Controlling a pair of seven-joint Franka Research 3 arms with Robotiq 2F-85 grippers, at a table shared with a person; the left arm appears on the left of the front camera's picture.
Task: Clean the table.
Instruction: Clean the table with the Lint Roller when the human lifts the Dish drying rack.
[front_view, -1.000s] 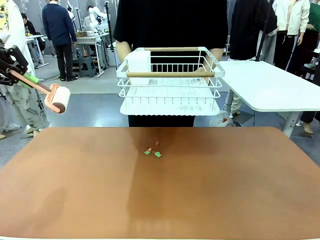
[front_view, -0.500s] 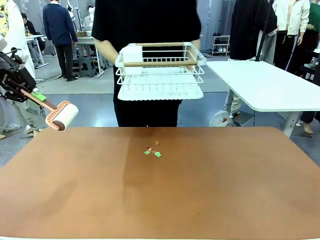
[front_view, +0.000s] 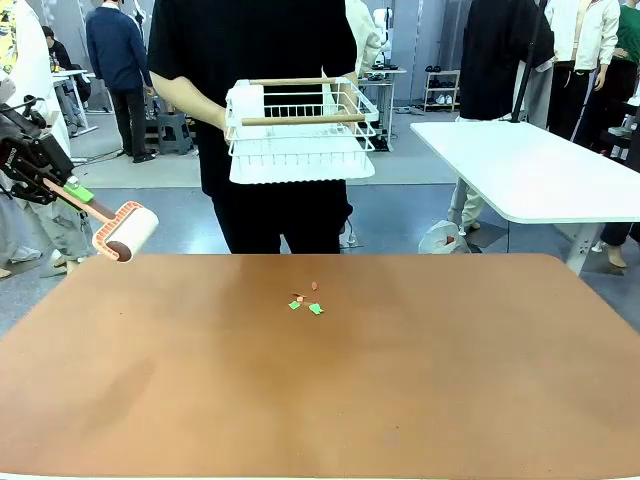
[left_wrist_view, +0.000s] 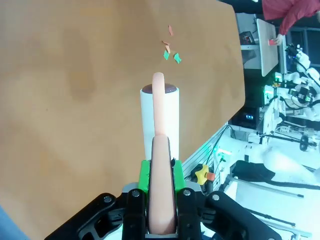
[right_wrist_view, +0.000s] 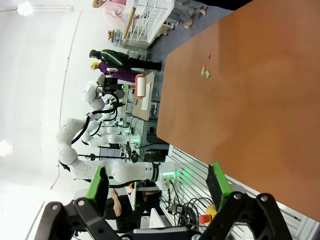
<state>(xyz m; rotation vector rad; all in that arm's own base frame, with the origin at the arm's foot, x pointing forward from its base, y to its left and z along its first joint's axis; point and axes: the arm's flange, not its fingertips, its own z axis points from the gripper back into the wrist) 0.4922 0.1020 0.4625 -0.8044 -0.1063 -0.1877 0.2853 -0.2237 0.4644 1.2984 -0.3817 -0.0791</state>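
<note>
Terracotta table (front_view: 420, 390), front view: is filling the lower part of the picture, right before the camera; a few small green and orange scraps (front_view: 306, 302) are lying on it, near the middle of its far half
Left gripper (front_view: 45, 170), front view: is hanging at the left edge, out past the table's far left corner; is pinching the pink handle of a lint roller (front_view: 127, 232); the white drum is hovering by that corner, looking clear of the top
Person (front_view: 260, 40), front view: is standing at the far side, holding a white wire rack (front_view: 300, 130) at chest height, well above the table; a white table (front_view: 530, 170) is standing behind to the right
Green pads (left_wrist_view: 145, 176), left wrist view: are pressing on the pink handle from both sides; the drum (left_wrist_view: 160, 115) is pointing towards the scraps (left_wrist_view: 171, 51), apart from them; the table (left_wrist_view: 75, 100) is lying beneath
Right gripper (right_wrist_view: 158, 182), right wrist view: its fingers are standing spread wide, gripping nothing; the table (right_wrist_view: 260, 110) is stretching beyond them, the scraps (right_wrist_view: 205, 71) lying far off on it
</note>
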